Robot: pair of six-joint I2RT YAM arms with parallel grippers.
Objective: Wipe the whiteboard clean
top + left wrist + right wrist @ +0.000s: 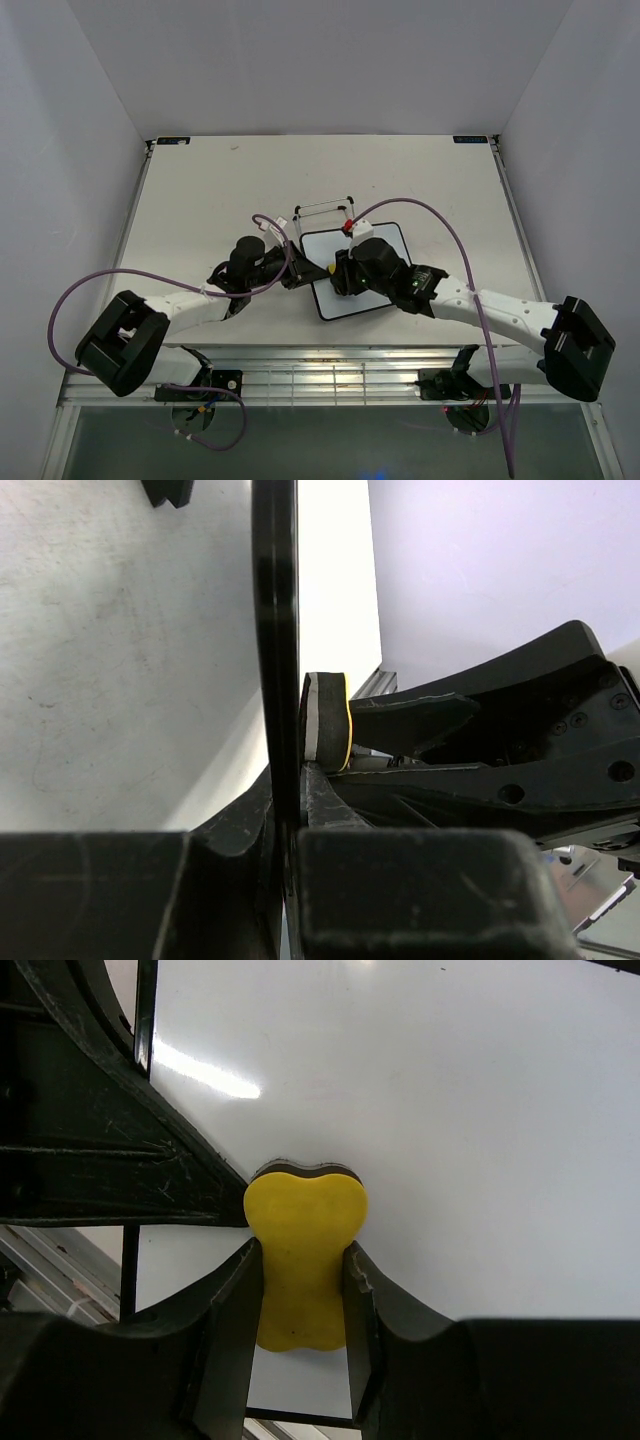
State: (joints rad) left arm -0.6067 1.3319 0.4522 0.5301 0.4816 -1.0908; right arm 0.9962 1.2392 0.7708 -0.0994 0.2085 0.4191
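Now the whiteboard (328, 250) lies near the middle of the table (200, 200), turned a little so that its sides are not parallel to the table edges. The left gripper (300, 272) is at the board's left edge. In the left wrist view its two fingers are closed narrowly on the thin black frame, which runs straight up between them. The right gripper (302, 1265) is over the white face of the board, near its left half, and it is closed on a small yellow eraser (305, 1230). The eraser sits between both fingers, and its dark underside (only a thin rim of it is visible) is pressed against the board. The two grippers are just beside each other, with the frame edge between them. The part of the white face that is visible in the right wrist view is clean and shows only a bright reflection of light.

A silver metal stand with black corners sticks out from the far side of the board. The table is pale, with a few small marks. Plain pale walls (320, 60) close it in on three sides. A purple cable (90, 285) loops along each arm.
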